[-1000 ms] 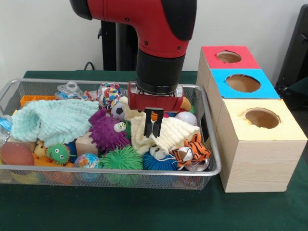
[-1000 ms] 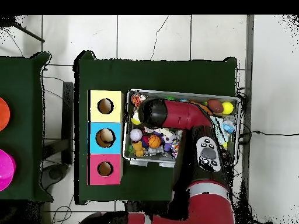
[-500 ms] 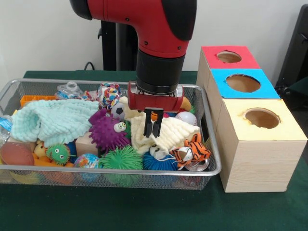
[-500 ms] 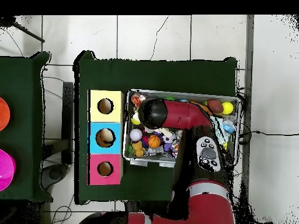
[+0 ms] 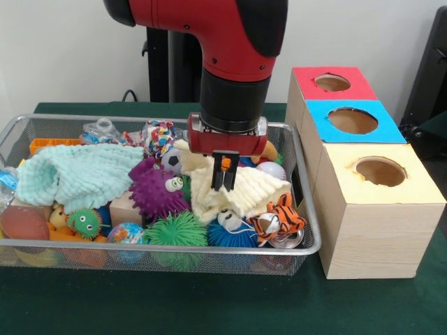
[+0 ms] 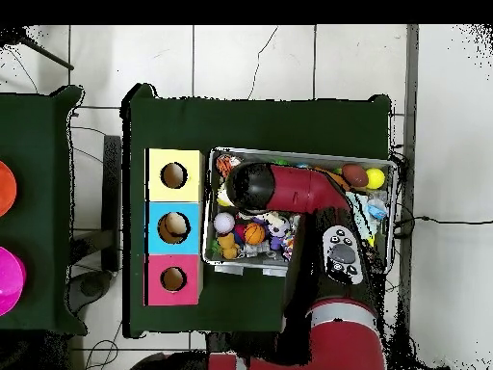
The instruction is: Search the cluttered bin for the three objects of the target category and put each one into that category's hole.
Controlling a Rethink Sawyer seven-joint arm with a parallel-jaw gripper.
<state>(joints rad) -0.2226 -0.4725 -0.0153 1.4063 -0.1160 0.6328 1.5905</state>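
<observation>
My gripper [image 5: 223, 183] hangs over the middle right of the wire bin [image 5: 160, 246], shut on a fold of the cream knitted cloth [image 5: 255, 190], which is drawn up into a peak at the fingertips. Around the cloth lie a purple spiky toy [image 5: 155, 190], a tiger plush [image 5: 279, 218], a green spiky ball [image 5: 176, 229], a small soccer ball [image 5: 172, 160] and a white baseball [image 5: 269, 171]. In the overhead view the arm [image 6: 289, 189] covers the gripper; an orange basketball [image 6: 254, 233] and a white ball [image 6: 224, 223] show beside it.
A mint cloth [image 5: 77, 174] fills the bin's left half. Right of the bin stand three boxes with round holes on top: red [image 5: 305, 75] farthest, blue [image 5: 321, 125] in the middle, yellow [image 5: 342, 183] nearest. Green cloth covers the table [image 5: 209, 307].
The gripper has shifted a little with the cream cloth in it, and the cloth's left part has shifted with it. Other toys have stayed put.
</observation>
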